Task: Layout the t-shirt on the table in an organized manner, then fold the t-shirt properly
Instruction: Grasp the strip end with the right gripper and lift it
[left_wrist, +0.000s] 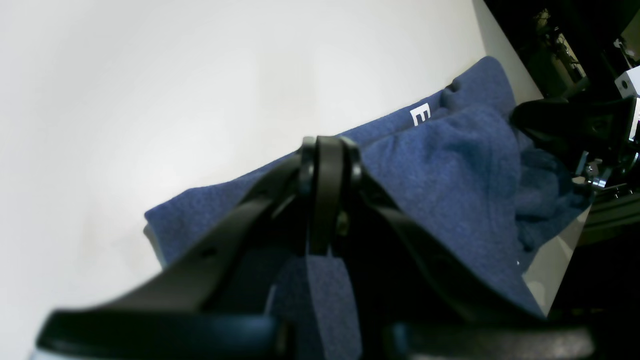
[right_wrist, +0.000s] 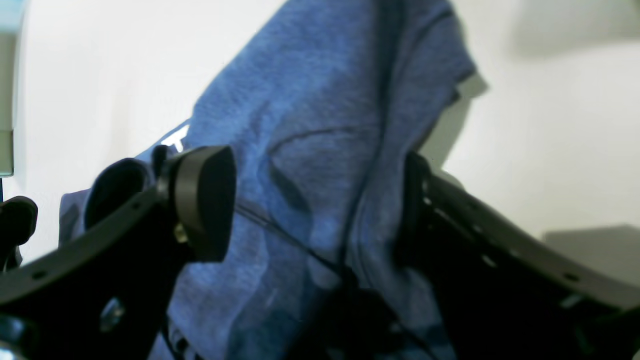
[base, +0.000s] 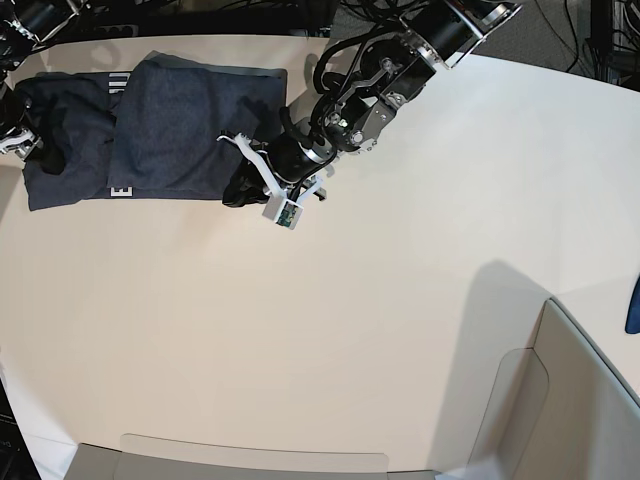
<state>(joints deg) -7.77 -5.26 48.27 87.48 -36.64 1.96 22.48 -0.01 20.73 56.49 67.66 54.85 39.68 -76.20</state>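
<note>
The table (base: 400, 330) is wide, smooth and off-white, and at its lower right stands the pale wall of a box (base: 590, 390). What is inside this box, I cannot see in any view. The t-shirt (base: 175, 130) lies near the far edge, toward the robot's right side. I judge the work is partly done: the body is folded over into a compact shape, but the part at the right end is wrinkled and lies outside it. This part remains to be folded in and made flat. The right gripper (right_wrist: 315, 200) has its jaws wide apart around the wrinkled cloth, without pinching it. The left gripper (left_wrist: 327, 145) has closed jaws over the other end, with no cloth seen between them.
</note>
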